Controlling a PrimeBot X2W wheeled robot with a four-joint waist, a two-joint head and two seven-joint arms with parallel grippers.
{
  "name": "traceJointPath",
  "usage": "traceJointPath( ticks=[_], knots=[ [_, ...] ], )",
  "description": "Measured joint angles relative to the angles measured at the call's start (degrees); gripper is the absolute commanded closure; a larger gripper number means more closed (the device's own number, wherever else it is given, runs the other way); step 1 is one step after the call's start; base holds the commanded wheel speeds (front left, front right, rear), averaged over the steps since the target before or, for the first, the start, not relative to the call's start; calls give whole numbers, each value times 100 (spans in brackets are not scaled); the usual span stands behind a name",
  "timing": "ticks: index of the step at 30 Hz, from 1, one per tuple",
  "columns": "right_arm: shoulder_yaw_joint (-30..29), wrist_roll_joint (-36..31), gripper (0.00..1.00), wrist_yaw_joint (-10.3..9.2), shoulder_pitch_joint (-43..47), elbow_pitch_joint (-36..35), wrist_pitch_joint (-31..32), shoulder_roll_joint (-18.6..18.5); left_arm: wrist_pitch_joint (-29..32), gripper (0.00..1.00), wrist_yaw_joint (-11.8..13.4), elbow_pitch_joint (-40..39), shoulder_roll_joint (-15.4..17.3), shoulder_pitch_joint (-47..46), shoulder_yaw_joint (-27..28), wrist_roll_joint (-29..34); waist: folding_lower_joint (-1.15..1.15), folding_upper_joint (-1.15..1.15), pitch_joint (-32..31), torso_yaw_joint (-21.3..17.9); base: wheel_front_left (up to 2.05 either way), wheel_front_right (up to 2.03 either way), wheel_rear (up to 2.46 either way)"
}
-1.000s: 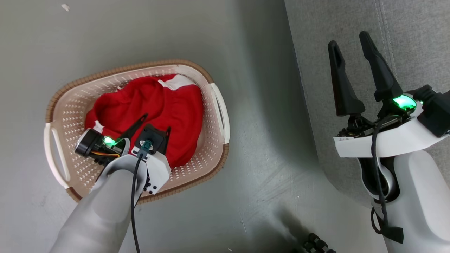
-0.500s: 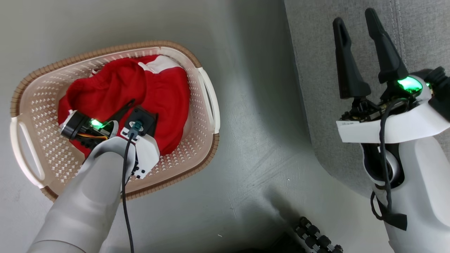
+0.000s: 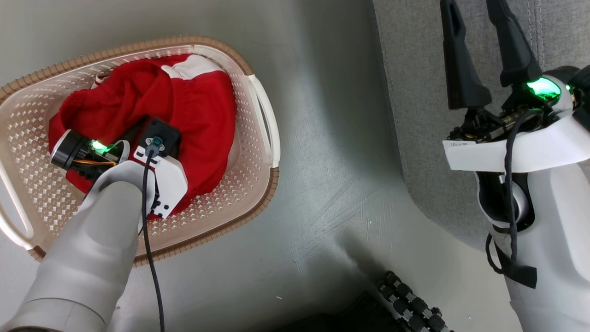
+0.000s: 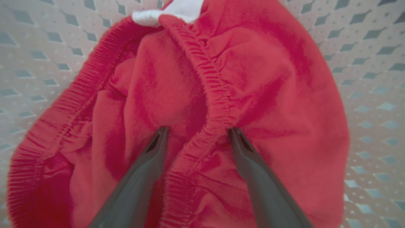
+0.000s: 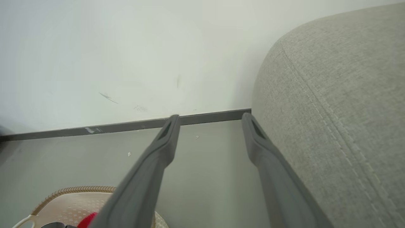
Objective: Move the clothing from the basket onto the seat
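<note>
basket point(image 3: 230, 193): perforated plastic, ribbed rim | clothing point(image 4: 262, 79): fleecy cloth — matt | seat point(image 5: 348, 95): coarse-woven fabric | floor point(image 3: 332, 138): smooth, scuffed

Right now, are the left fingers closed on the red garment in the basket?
No, the left fingers stand wide apart, their tips straddling the elastic hem of the red garment.

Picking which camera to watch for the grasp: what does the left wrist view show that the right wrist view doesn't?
Left wrist view adds: the left gripper, open, its tips at the fabric astride the red garment's elastic waistband, plus a white patch. Right wrist view adds: the right gripper, open and empty in the air beside the grey seat, with the wall, dark skirting and floor. Shared: the basket and some of the red garment.
</note>
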Motion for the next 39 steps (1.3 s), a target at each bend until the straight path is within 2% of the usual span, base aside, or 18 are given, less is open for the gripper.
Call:
traceJointPath(
  ticks=[1, 2, 3, 4, 18, 21, 39],
  knots=[
    [-2, 0, 0, 0, -32, -1, 0, -1, 29, 34, 1, 16, -3, -18, 9, -1, 0, 0, 22, -7, 0, 0, 0],
    [-3, 0, 0, 0, -40, -1, 0, -1, 42, 59, 1, 32, -8, -30, 18, -2, 0, 0, 42, -12, 0, 0, 0],
    [-3, 0, 0, 0, -40, 2, 0, -1, 42, 83, 0, 48, -16, -47, 24, -8, 0, 0, 61, -16, 0, 0, 0],
    [-12, 0, 0, 0, -40, 4, 0, 0, 41, 100, -2, 59, -25, -72, 32, -11, 0, 0, 79, -18, 0, 0, 0],
    [-109, 1, 0, 0, -177, 171, -1, -3, -495, 100, -60, -74, -171, -112, 137, -238, 0, 0, 32, 200, 0, 0, 0],
    [-107, 0, 0, 0, -260, 225, -1, -3, -571, 100, -135, -127, -194, -105, 203, -374, 0, 0, -18, 275, 0, 0, 0],
    [-282, -289, 0, 0, -240, 590, -2, -11, -821, 100, -210, -805, -296, 355, 355, -733, 0, 0, -660, 681, 0, 0, 0]
  ],
)
